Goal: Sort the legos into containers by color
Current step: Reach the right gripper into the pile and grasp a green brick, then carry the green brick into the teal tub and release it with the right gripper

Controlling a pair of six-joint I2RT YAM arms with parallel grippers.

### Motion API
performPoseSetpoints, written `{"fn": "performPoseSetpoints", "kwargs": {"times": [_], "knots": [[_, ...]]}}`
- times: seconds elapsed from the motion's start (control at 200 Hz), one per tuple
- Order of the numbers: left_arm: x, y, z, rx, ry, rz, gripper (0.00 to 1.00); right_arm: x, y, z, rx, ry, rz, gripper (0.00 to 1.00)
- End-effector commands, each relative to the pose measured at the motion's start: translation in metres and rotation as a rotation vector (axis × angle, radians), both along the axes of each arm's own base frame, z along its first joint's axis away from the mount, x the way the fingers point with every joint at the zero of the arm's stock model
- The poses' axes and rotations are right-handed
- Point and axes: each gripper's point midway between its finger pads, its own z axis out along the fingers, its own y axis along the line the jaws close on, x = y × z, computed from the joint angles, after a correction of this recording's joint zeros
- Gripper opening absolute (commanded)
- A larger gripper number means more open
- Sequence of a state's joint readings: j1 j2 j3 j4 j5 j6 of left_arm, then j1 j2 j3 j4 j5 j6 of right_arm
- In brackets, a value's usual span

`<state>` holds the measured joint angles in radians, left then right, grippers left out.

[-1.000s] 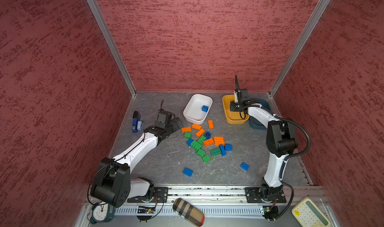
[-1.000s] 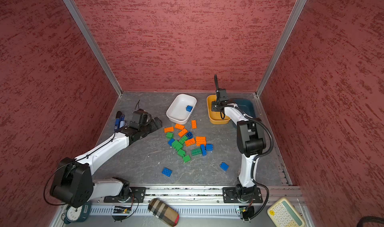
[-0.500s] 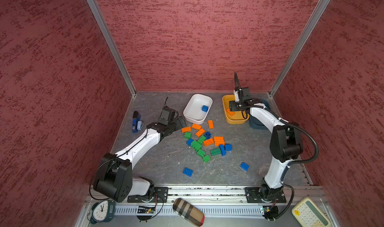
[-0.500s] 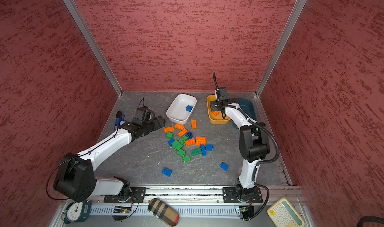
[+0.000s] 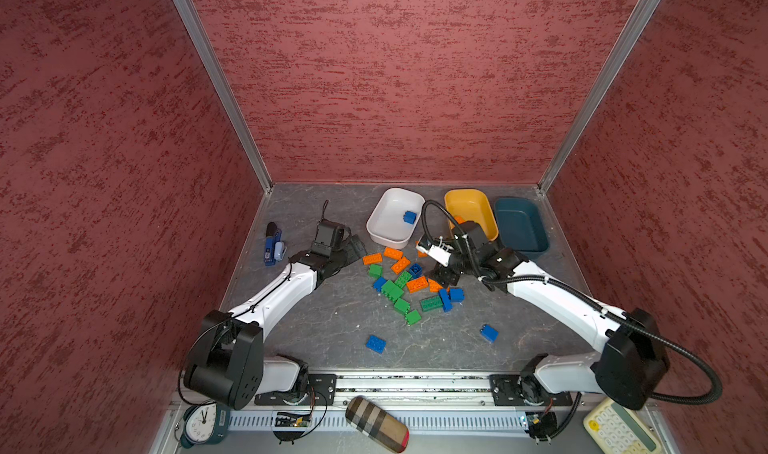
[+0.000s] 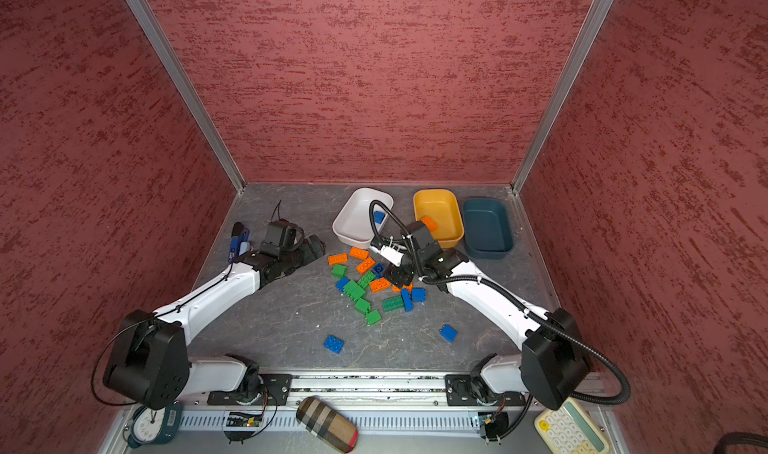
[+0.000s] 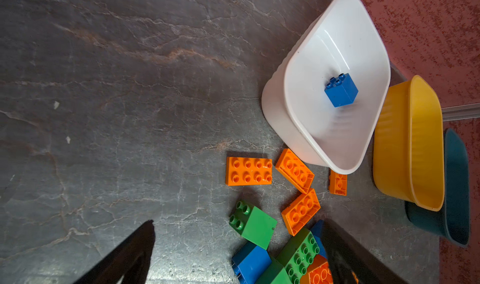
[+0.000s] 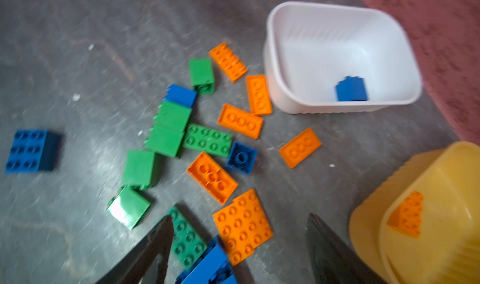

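- Three tubs stand in a row at the far wall. The white tub (image 5: pixel 388 225) is on the left, the yellow-orange tub (image 5: pixel 471 206) in the middle and the dark teal tub (image 5: pixel 519 223) on the right.
- The white tub holds one blue cube (image 5: pixel 409 217). The yellow-orange tub holds one orange brick (image 6: pixel 429 223).
- Loose on the grey floor (image 5: pixel 324 327), just near of the tubs at mid-scene, I count six orange bricks (image 5: pixel 372 259), seven green bricks (image 5: pixel 392 290) and six blue bricks (image 5: pixel 456 294).
- The orange count is unsure: the broad orange piece (image 8: pixel 242 225) may be two bricks lying flush.
- Four of the blue bricks sit in the heap. Two lie well apart toward the near rail, one near-left (image 5: pixel 375 343) and one near-right (image 5: pixel 489 332).
- The left gripper (image 5: pixel 353 247) sits at the left edge of the heap, near the white tub's near-left corner. Its jaws are spread wide and pinch nothing.
- The right gripper (image 5: pixel 444 275) is well above the right side of the heap with its jaws spread and nothing pinched.
- In the blurred right wrist view, the broad orange piece shows between the right gripper's two fingers. They do not touch it.
- Off-task, one each: a blue-and-black gadget (image 5: pixel 272 246) at far left, and along the near edge a clock (image 5: pixel 203 418), a plaid case (image 5: pixel 376 423) and a calculator (image 5: pixel 619 429).
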<state>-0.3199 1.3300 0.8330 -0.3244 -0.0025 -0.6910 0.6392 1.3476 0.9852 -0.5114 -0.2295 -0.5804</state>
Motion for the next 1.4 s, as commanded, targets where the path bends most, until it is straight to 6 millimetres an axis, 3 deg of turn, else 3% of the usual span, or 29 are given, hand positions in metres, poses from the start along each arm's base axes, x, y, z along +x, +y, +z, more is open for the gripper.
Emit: {"fn": "performPoseSetpoints", "kwargs": {"times": [0.0,0.13,0.386,0.636,0.897,0.982,1.042,1.217,1.297,1.393], "knots": [[0.007,0.004,0.019,-0.021,-0.074,0.033,1.0,-0.039,-0.004,-0.026,-0.139,0.02,0.235,0.79],[0.007,0.009,0.02,-0.01,-0.075,0.042,0.99,-0.058,-0.01,-0.059,-0.296,0.017,0.363,0.77],[0.004,0.011,0.017,-0.014,-0.07,0.049,0.99,-0.048,0.002,-0.102,-0.436,0.059,0.433,0.74],[-0.002,0.018,0.012,-0.009,-0.062,0.068,0.99,-0.04,-0.001,-0.127,-0.517,0.106,0.414,0.67],[-0.002,0.018,0.01,-0.006,-0.057,0.063,0.99,-0.041,-0.005,-0.141,-0.552,0.14,0.4,0.32],[-0.001,0.017,0.01,-0.005,-0.053,0.059,0.99,-0.039,0.001,-0.132,-0.514,0.116,0.395,0.2],[0.0,0.014,0.011,-0.002,-0.055,0.051,1.0,-0.037,0.012,-0.118,-0.446,0.087,0.386,0.18],[0.003,-0.002,0.019,0.097,-0.065,-0.006,1.0,-0.02,0.046,-0.047,-0.146,0.018,0.275,0.12],[0.007,-0.014,0.023,0.095,-0.071,-0.036,0.99,-0.003,0.047,-0.017,-0.025,-0.048,0.185,0.12],[0.013,-0.035,0.028,0.06,-0.085,-0.09,0.99,0.033,0.027,0.026,0.168,-0.115,-0.05,0.1]]}}
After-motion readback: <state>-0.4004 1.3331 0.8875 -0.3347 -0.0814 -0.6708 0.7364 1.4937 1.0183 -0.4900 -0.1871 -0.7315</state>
